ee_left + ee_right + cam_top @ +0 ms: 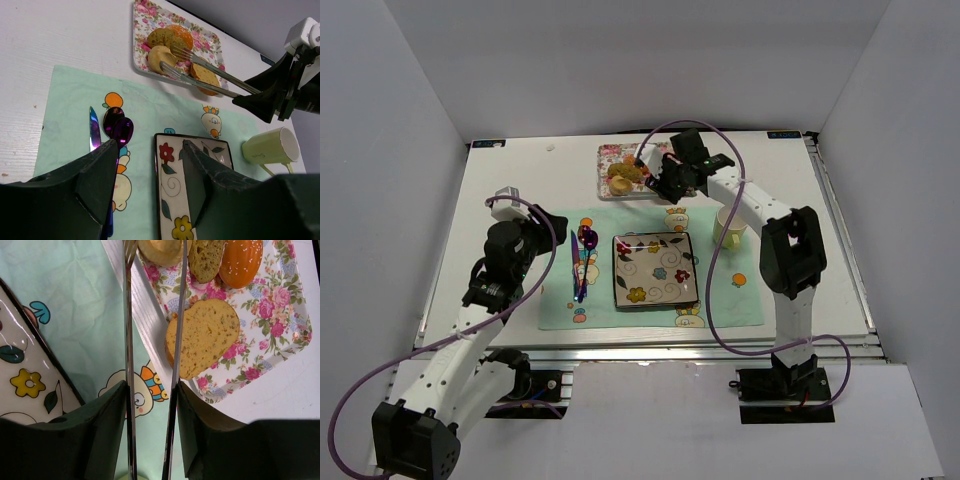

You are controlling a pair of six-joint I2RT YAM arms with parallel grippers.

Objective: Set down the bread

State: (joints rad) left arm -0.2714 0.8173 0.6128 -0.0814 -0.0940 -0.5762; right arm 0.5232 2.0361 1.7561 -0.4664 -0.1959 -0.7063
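Several bread pieces lie on a floral tray (610, 155) at the back: a pale roll (159, 251), a brown slice (204, 257), a sesame bun (241, 260) and a large yellow slice (205, 340). My right gripper (150, 387) is shut on metal tongs (127, 340). The tong tips stand on either side of the pale roll (159, 57), which rests on the tray. A square flowered plate (653, 270) lies on the green placemat. My left gripper (150, 145) is open and empty above the placemat, by its left edge.
A purple spoon (118, 127) and a knife (94, 131) lie on the placemat left of the plate. A pale green mug (730, 225) stands right of the plate, under the right arm. White walls enclose the table.
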